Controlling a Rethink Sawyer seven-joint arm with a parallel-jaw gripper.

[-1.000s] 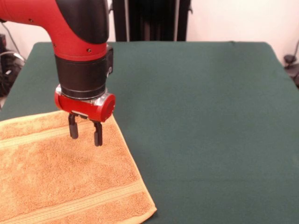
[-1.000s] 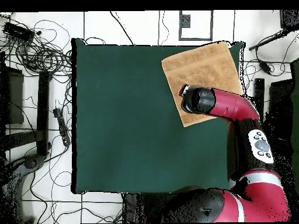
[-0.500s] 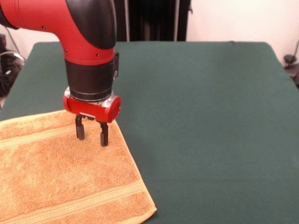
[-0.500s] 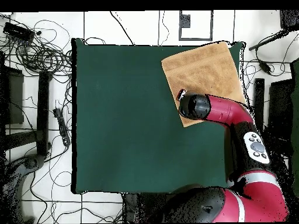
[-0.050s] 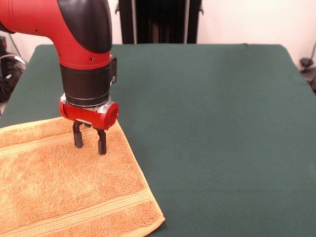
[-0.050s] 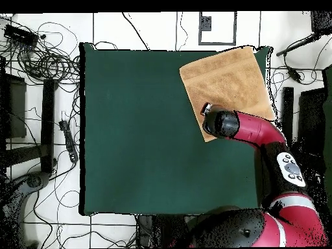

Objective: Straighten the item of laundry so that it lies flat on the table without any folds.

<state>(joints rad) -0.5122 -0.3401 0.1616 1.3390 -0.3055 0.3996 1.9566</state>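
The golden-orange towel (image 5: 64, 187) lies spread flat at the near left of the green table (image 5: 207, 123), with woven bands running across it and no folds showing. From overhead the towel (image 6: 224, 81) sits at the table's (image 6: 136, 130) upper right corner. My gripper (image 5: 89, 143) hangs just above the towel's far right part, close to its right edge, open with nothing between its two black fingers (image 5: 77, 140). Overhead, the arm's head covers the gripper (image 6: 207, 109) at the towel's lower left edge.
Cables (image 6: 39, 45) and black stands (image 6: 48, 123) lie on the floor beside the table's left side overhead. A dark frame (image 5: 158, 22) stands behind the table's far edge. The arm (image 6: 266, 133) reaches in from the lower right overhead.
The gripper drifted a little right over the towel half a second ago, then came back left to about where it began. It stayed open; the towel did not move.
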